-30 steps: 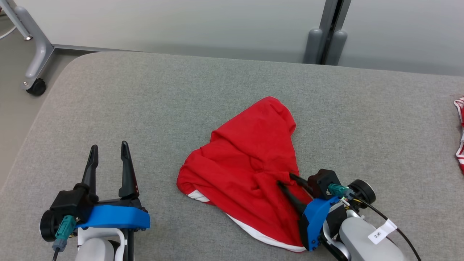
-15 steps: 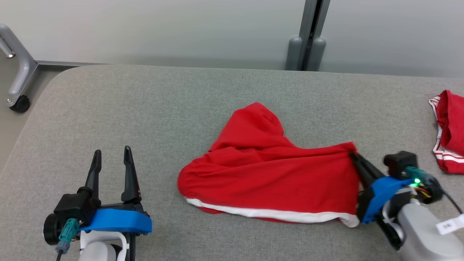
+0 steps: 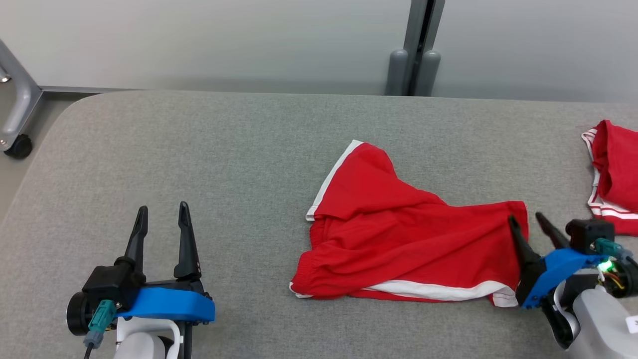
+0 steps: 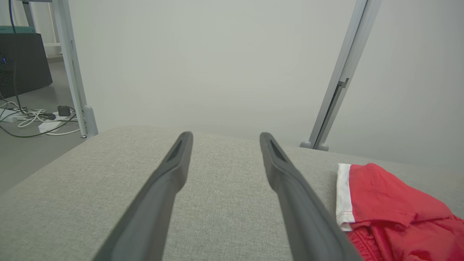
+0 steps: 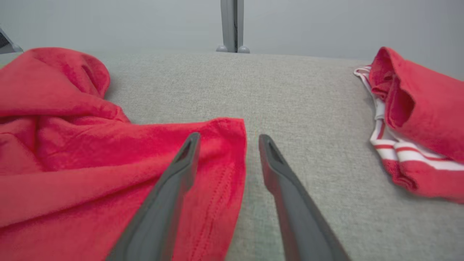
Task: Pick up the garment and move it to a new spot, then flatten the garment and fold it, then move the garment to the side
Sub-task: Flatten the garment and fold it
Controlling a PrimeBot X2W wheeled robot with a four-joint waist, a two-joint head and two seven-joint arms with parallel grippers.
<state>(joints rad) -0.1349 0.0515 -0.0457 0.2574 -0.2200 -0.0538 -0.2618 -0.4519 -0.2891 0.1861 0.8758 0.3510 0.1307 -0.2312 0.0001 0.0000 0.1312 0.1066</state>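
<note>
Off the table (image 4: 224, 203) corner, left wrist view: floor cables (image 4: 32, 119), far from garment (image 4: 391, 203).

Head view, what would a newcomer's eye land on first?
The red shorts with white trim, lying crumpled in the middle of the grey table. Next, the right gripper, jaws apart at the shorts' right edge, and a second red garment at the table's far right.
</note>
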